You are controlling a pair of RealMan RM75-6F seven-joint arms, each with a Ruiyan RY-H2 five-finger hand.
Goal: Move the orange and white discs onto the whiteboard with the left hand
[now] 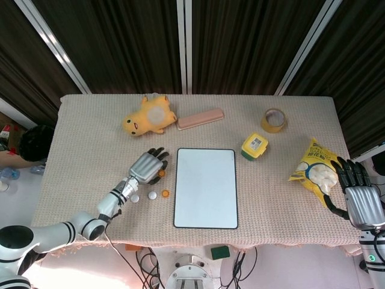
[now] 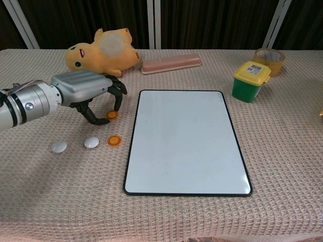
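The whiteboard [image 2: 186,141] [image 1: 206,188] lies flat at the table's centre. Left of it are two orange discs and two white discs on the cloth. My left hand [image 2: 83,88] [image 1: 147,165] arches over the farther orange disc [image 2: 111,115] [image 1: 161,173], thumb and fingertips curled close around it; the disc still lies on the cloth. The nearer orange disc [image 2: 115,140] [image 1: 165,193] and the white discs [image 2: 91,142] [image 2: 59,146] sit in a row below the hand. My right hand [image 1: 361,201] hovers above the table's right edge, fingers spread, holding nothing.
A yellow plush toy [image 2: 101,53] and a pink case [image 2: 171,63] lie behind the hand and board. A green jar with a yellow lid [image 2: 251,79] and a tape roll [image 2: 268,58] stand at the back right. A snack bag [image 1: 316,171] lies by my right hand.
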